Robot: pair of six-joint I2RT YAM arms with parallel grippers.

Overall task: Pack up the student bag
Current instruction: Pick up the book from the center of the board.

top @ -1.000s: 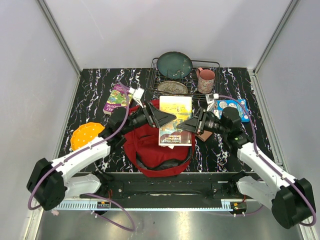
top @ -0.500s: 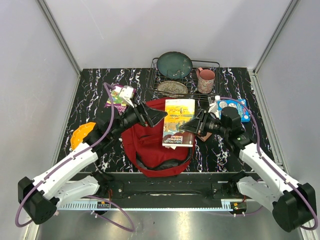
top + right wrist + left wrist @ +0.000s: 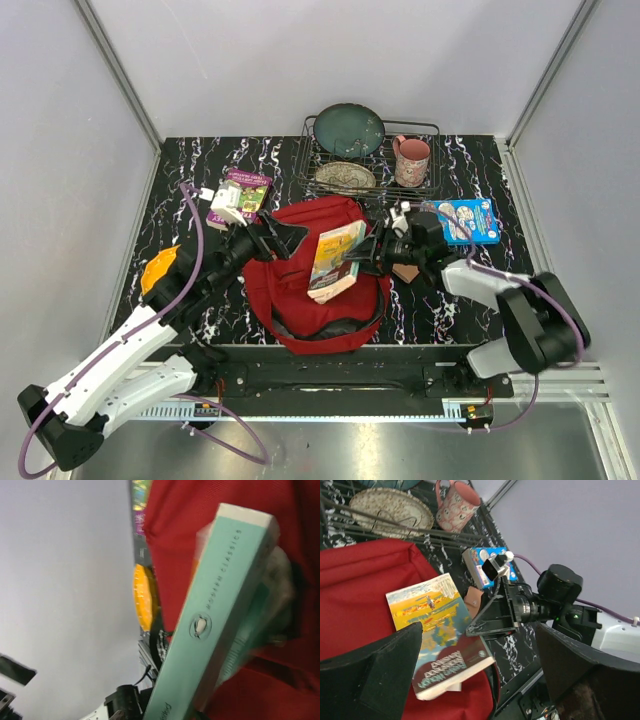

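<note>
A tilted book on the backpack is flanked by the wide-spread left end effector and the right end effector, its grip not discernible; a rack is set behind.

The paperback was held up over the right part of the student bag. It now stands tilted lower down over the bag's middle, with its teal spine turned to the right gripper. The left gripper has drawn back off the book toward the bag's left rim. The right gripper has pushed in over the bag after the book, and its elbow has folded back to the bag's right. Left of the bag, the left arm now hides part of the orange disc, and more of the purple book shows.
</note>
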